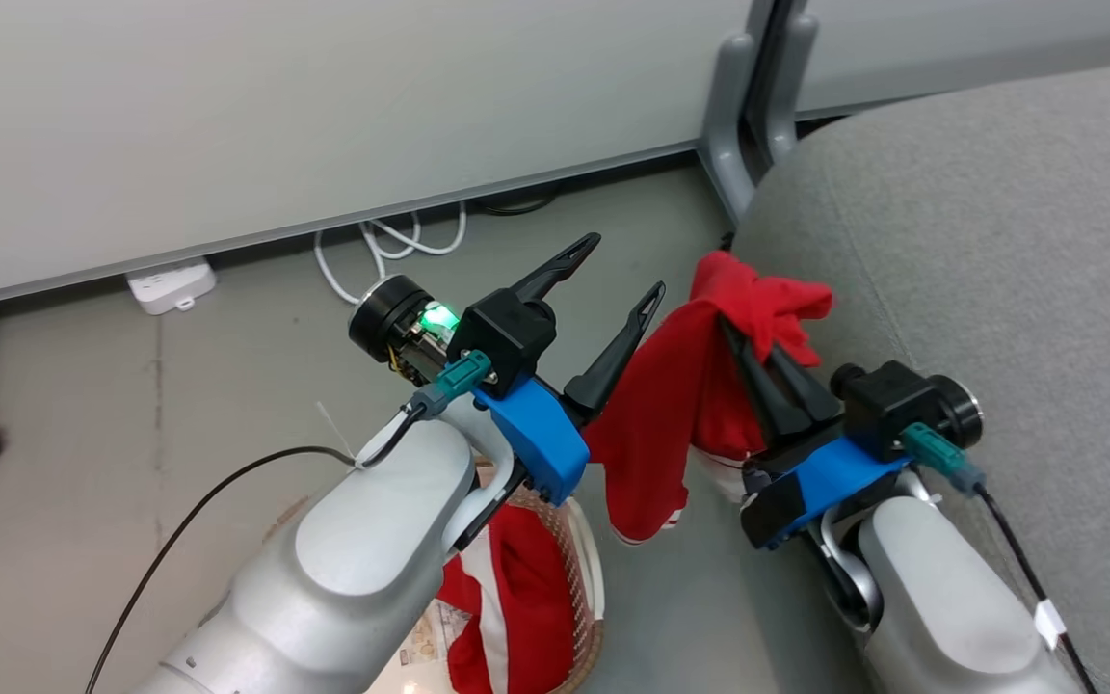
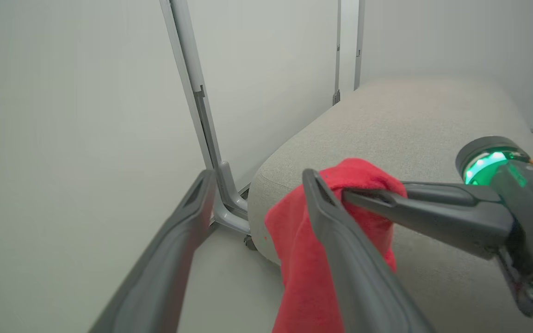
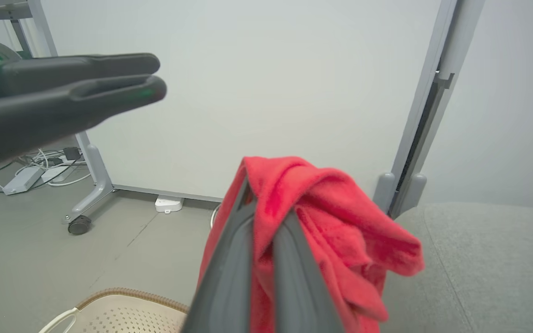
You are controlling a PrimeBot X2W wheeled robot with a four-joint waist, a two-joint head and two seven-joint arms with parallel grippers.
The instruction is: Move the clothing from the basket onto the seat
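Grey floor (image 1: 83, 482), pale wall behind; seat (image 1: 998, 241) at 3 o'clock in head view. Right gripper (image 1: 748, 352) clenched on a bunched fold of one red garment (image 1: 671, 405), the rest hanging by the seat's edge. Left gripper (image 1: 624, 265) spread wide, empty, at its 9 o'clock. Second garment (image 1: 526, 598) in basket (image 1: 582, 559) at 6 o'clock. Cloth looks light and limp: pinch a bunched fold, expect trailing drape

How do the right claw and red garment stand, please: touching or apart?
Touching. The right wrist view shows the right claw shut on the red garment, cloth bunched over it.
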